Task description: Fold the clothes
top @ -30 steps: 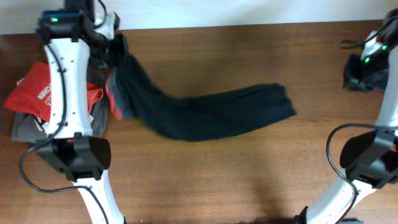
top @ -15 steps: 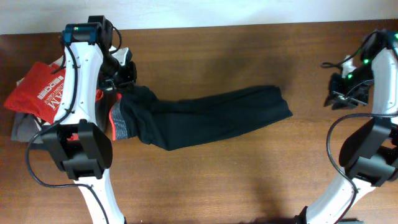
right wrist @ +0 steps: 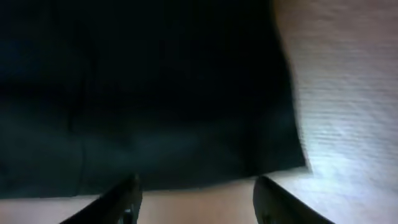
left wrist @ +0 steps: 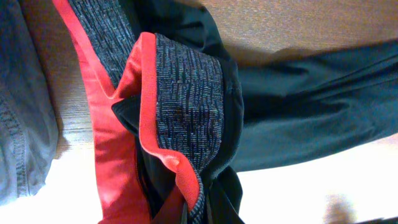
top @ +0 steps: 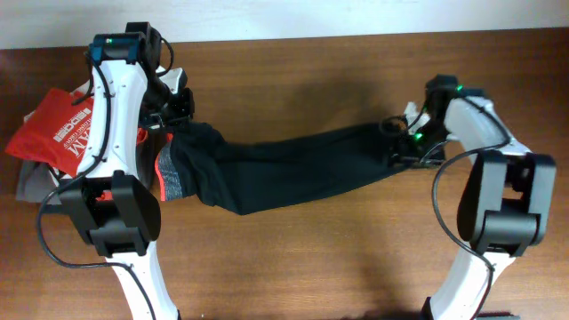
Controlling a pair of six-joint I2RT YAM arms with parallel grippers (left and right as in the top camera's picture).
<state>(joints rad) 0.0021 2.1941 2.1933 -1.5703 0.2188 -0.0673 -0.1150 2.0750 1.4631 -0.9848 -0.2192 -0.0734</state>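
The clothes, black leggings (top: 293, 169), lie stretched across the table, legs pointing right. Their grey waistband (left wrist: 186, 106) with red lining (left wrist: 115, 155) is bunched at the left end. My left gripper (top: 176, 120) is shut on that waistband end, and the fabric gathers into the bottom edge of the left wrist view, hiding the fingers. My right gripper (top: 404, 149) sits at the leg ends. It is open (right wrist: 196, 202), with bare table between its fingers (right wrist: 127, 198) and the black hem (right wrist: 186, 124) just ahead.
A red T-shirt (top: 58, 129) lies on grey folded garments (top: 31, 182) at the left, behind the left arm. Blue-grey cloth (left wrist: 22, 112) shows beside the waistband. The table's back edge (top: 356, 36) runs along the top.
The right arm has swung in from the far right to the leg ends and its jaws have opened. The left arm shifted early on, then held still with the waistband.
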